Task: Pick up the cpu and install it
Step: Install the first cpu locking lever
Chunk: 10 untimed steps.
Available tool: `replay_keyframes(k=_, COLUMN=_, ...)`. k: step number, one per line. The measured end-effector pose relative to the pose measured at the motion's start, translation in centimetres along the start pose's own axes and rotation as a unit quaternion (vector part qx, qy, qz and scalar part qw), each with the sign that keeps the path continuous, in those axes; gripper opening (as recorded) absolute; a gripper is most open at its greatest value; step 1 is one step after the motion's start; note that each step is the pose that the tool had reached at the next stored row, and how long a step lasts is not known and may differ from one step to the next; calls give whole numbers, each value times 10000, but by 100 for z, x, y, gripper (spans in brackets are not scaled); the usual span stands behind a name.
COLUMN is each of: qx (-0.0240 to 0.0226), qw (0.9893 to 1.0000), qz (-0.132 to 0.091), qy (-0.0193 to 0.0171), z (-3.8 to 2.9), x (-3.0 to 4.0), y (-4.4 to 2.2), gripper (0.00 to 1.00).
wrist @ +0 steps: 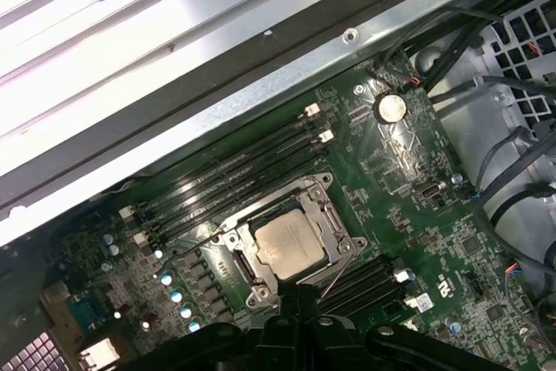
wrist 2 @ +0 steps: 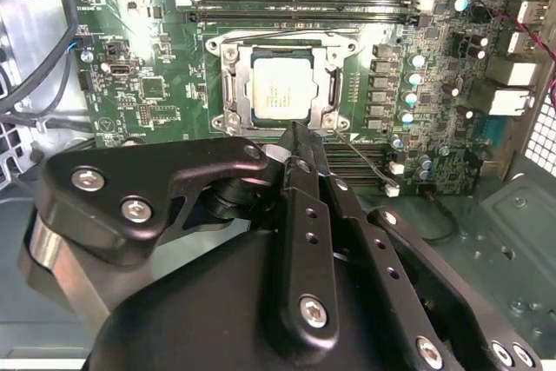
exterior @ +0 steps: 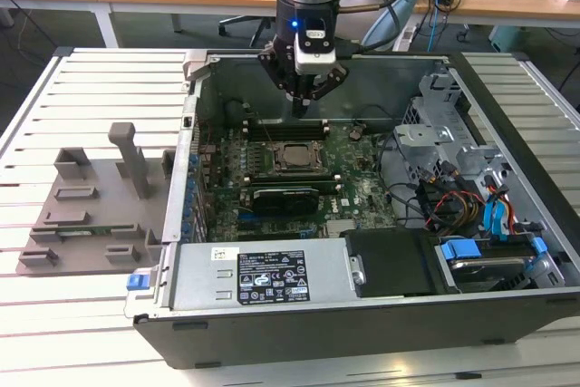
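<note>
gripper (exterior: 302,104) pinched shut on nothing, hanging over the open case (exterior: 317,333), cpu (wrist 2: 280,90) sat in its socket (wrist 2: 228,84) just past the tips, socket's near edge hidden behind them

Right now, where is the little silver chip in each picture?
Exterior view: chip in its socket on the green board, near the picture's middle.
Second wrist view: chip in the socket, just beyond the fingers' tips.
First wrist view: chip in the same socket, just past the fingers.
Shared landmark: the long black memory slots beside the socket.
</note>
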<state>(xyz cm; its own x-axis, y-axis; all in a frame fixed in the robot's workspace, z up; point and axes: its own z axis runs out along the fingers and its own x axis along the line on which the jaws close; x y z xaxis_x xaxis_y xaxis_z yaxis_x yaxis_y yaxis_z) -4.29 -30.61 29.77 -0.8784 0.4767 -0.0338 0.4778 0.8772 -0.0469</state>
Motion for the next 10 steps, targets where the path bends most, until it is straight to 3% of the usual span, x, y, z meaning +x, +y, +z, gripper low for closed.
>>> replay_keyframes(k=10, qx=-8, qw=9997, qz=-237, qy=-11, z=0, x=0, y=0, gripper=11)
